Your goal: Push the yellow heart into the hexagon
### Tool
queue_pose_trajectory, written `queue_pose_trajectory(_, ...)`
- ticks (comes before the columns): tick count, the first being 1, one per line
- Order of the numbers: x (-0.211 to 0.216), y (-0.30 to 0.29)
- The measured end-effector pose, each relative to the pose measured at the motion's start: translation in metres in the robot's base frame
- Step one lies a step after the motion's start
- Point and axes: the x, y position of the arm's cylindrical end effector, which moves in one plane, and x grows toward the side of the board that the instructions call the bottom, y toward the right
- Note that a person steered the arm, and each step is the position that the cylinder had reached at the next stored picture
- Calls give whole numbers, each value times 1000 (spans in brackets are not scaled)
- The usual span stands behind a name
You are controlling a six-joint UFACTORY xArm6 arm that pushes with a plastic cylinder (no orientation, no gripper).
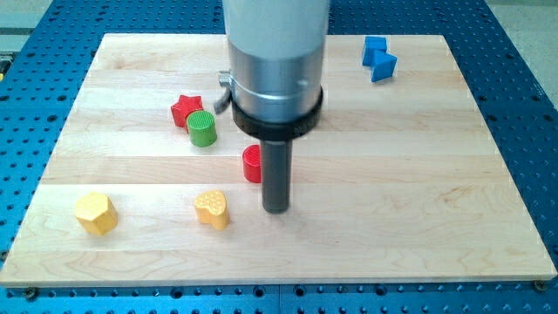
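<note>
You have no fingers here, only my tip [275, 209], touching no block, just right of the one yellow heart [213, 209]. One yellow hexagon [95, 213] sits far left of it.

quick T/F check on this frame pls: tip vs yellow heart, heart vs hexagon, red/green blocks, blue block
1. My tip is to the view's right of the yellow heart. True.
2. The yellow heart touches the yellow hexagon. False: bare board lies between them.
3. The green cylinder sits right beside the red star. True.
4. The blue block is at the view's bottom left. False: it is at the top right.
5. A red block is partly hidden behind the rod. True.
</note>
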Motion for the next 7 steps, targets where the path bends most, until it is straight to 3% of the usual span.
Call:
queue_pose_trajectory(1, 14, -8)
queue_pose_trajectory(4, -6, -126)
queue_pose_trajectory(5, 39, -97)
queue_pose_trajectory(7, 34, -119)
